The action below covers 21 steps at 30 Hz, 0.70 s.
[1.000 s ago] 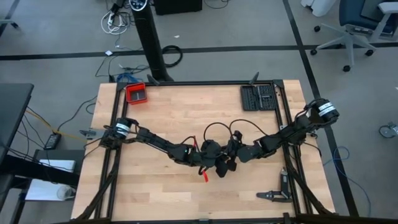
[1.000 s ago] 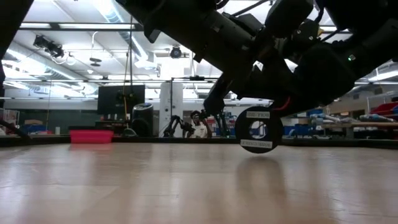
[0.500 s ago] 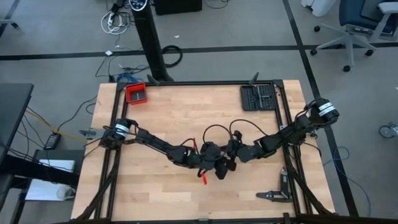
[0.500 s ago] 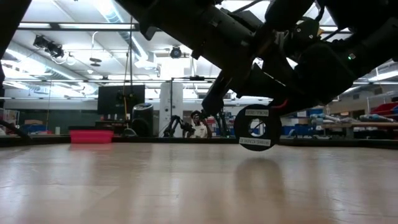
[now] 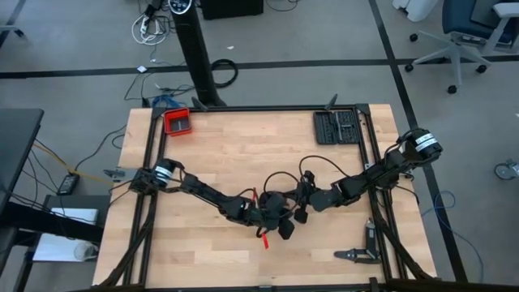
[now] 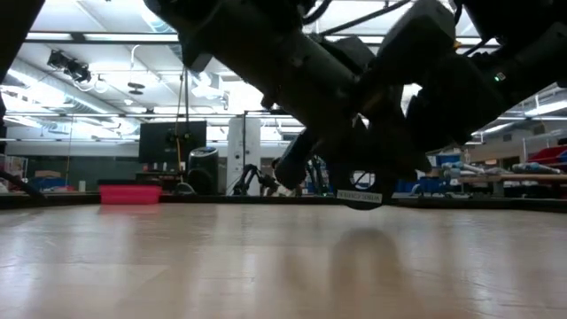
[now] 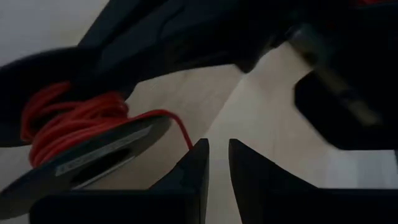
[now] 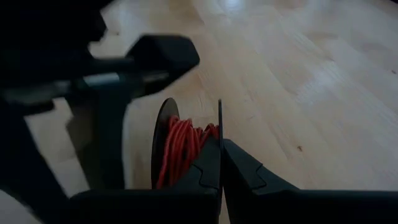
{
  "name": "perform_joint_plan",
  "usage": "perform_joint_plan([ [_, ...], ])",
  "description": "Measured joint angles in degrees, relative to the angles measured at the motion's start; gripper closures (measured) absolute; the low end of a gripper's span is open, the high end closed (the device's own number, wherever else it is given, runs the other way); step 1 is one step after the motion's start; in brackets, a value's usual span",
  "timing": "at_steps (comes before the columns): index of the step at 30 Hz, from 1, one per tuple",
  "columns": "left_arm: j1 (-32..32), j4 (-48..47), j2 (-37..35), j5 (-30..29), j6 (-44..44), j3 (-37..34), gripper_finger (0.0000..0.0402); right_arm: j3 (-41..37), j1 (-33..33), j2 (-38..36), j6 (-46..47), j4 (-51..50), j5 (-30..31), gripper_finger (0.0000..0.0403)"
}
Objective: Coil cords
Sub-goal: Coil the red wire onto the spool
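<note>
A black spool (image 8: 163, 144) wound with thin red cord (image 8: 180, 152) hangs a little above the middle of the table, its flanges upright. My right gripper (image 8: 221, 163) comes from the table's right and is shut on it. My left gripper (image 7: 217, 158) comes from the left and sits beside the spool (image 7: 74, 155), its fingers nearly together. One strand of the cord (image 7: 177, 124) runs from the spool to them. In the low view the left arm covers most of the spool (image 6: 359, 197). In the high view both grippers meet at mid-table (image 5: 285, 221). My left gripper has the loose strand of red cord (image 7: 188, 140) at its fingertips, slanting down from the table's left. The strand passes behind one fingertip (image 7: 198, 155), so the pinch itself is hidden. The strand curves slack from the spool. My right gripper pinches the rim of one spool flange (image 8: 219, 127) between its two fingers, edge-on. The fingers slant down from the table's right. The spool is clear of the table, its flanges upright.
A red tray (image 5: 177, 122) stands at the far left corner and a black tool case (image 5: 336, 126) at the far right. A dark tool (image 5: 357, 254) lies near the front right edge. Bare wood lies all around the grippers.
My left gripper has moved down and toward the table's near edge, coming in front of the spool in the low view. The spool and my right gripper have kept still.
</note>
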Motion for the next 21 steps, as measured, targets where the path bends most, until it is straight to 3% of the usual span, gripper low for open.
perform_joint_plan([
  [21,-2.60,-6.57,0.95,-5.84,-3.99,-0.02,0.0335,-0.04,0.02,-0.11,0.47,-0.44,-0.52,0.0400],
])
